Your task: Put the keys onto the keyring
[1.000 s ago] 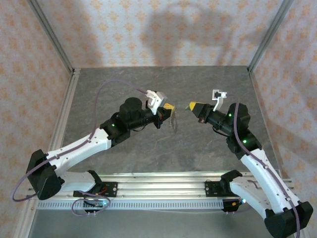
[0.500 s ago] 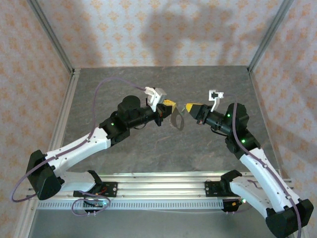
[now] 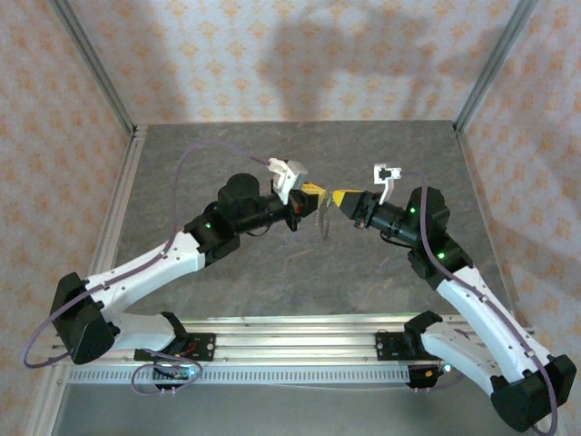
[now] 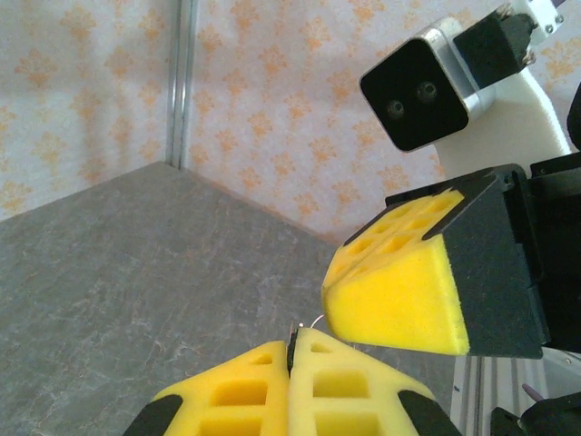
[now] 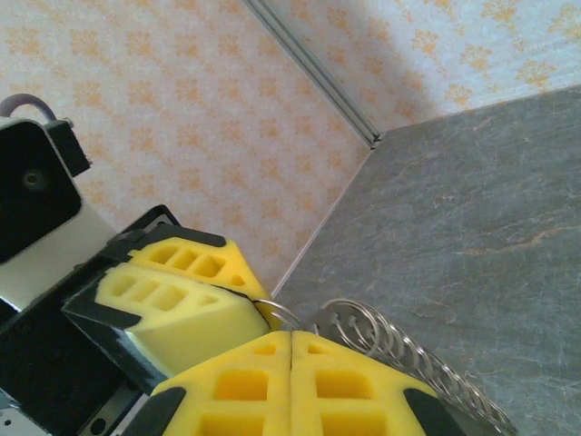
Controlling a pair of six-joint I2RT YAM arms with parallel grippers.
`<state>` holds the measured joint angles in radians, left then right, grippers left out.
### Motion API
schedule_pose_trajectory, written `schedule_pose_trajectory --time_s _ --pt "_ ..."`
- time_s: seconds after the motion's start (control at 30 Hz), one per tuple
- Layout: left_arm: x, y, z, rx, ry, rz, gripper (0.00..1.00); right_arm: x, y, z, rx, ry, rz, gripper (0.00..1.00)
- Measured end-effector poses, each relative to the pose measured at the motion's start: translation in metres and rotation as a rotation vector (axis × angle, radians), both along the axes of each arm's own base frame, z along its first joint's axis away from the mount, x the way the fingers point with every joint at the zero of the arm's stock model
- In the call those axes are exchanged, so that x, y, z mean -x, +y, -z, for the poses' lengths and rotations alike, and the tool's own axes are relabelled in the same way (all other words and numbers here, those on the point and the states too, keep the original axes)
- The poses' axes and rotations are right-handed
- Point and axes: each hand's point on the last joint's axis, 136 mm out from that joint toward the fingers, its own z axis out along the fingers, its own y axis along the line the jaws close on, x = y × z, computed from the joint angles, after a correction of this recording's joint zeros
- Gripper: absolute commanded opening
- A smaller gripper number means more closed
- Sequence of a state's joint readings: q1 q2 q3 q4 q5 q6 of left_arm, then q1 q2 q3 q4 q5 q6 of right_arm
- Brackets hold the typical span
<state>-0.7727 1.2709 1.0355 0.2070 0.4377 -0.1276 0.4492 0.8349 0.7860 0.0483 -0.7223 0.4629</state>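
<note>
**Keyring could slip where two closed grippers meet**

Above the middle of the bench (image 3: 272, 272), the left gripper (image 3: 310, 194) pinches the coiled wire keyring (image 5: 390, 343) with its pads pressed together. The right gripper (image 3: 343, 197), just beside it, is closed too, but on what I cannot tell. I think a sideways push could twist the ring loose.
</note>
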Motion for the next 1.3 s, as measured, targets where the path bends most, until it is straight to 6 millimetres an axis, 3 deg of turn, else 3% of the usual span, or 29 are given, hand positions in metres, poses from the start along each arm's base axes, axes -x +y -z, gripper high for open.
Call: schedule_pose_trajectory --time_s 0.73,1.3 --pt "0.001 -0.006 0.001 0.001 0.009 0.022 0.0 -0.006 0.001 -0.007 -0.008 -0.026 0.02 0.0" --pt "0.004 -0.008 0.001 0.002 0.009 0.03 0.0 -0.016 -0.006 0.004 0.029 -0.029 0.086 0.0"
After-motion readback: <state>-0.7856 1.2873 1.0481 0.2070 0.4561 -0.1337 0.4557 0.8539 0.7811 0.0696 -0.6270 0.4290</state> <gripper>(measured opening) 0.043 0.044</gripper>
